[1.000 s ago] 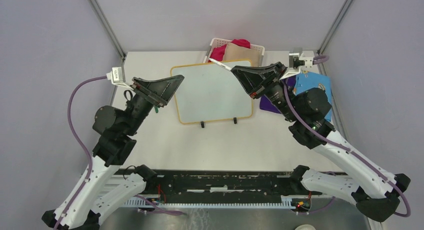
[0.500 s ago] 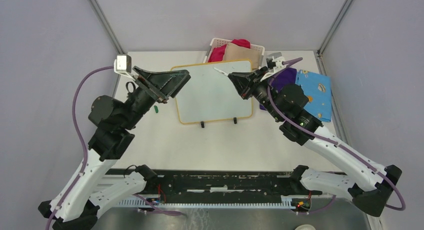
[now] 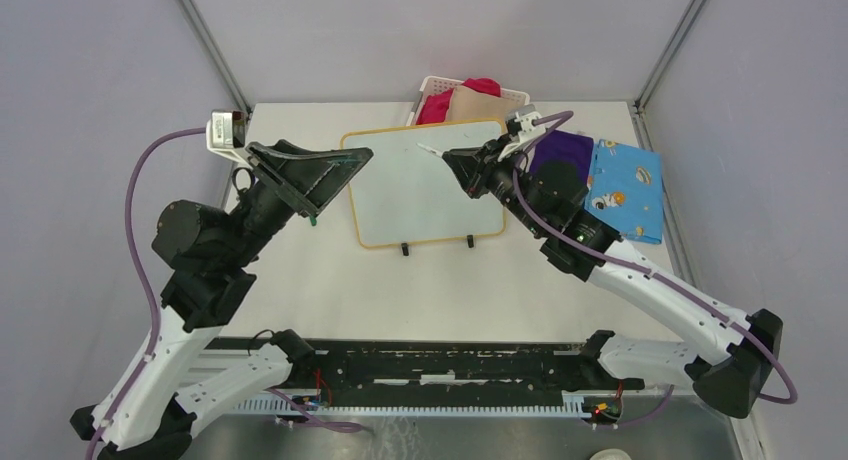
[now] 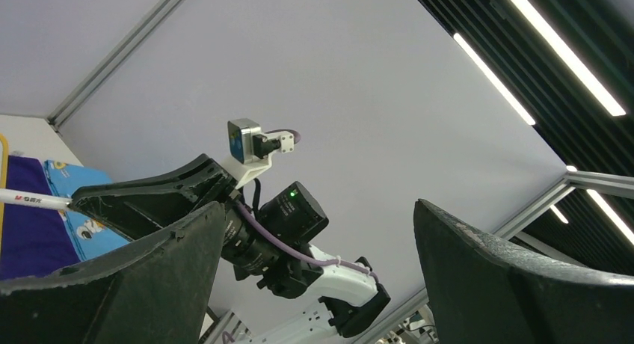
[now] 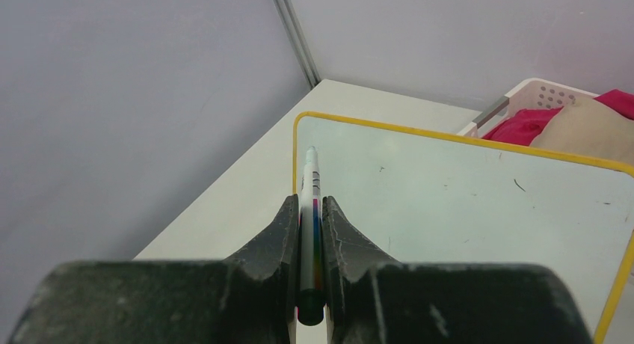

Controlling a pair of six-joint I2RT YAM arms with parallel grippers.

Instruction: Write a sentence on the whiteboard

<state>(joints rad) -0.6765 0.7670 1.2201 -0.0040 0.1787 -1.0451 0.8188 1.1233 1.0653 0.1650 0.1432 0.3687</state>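
The whiteboard [image 3: 420, 195] with its yellow frame stands propped up in the middle of the table, and the right wrist view shows it too [image 5: 463, 202]. Its surface carries only faint specks; the sentence is not in view. My right gripper [image 3: 452, 161] hovers over the board's upper middle, shut on a white marker [image 3: 430, 150] that points left. From the right wrist the marker [image 5: 310, 176] sticks out between the shut fingers [image 5: 311, 209]. My left gripper [image 3: 345, 166] hangs open and empty above the board's left edge, tilted upward [image 4: 314, 277].
A white basket [image 3: 432, 83] holding red and beige cloth stands behind the board. Purple cloth [image 3: 560, 148] and a blue patterned cloth [image 3: 628, 188] lie to the right. A small green cap [image 3: 314, 220] rests on the table left of the board.
My right arm has come down, keeping the marker over the board's upper part. The left arm shifted slightly and stays open.
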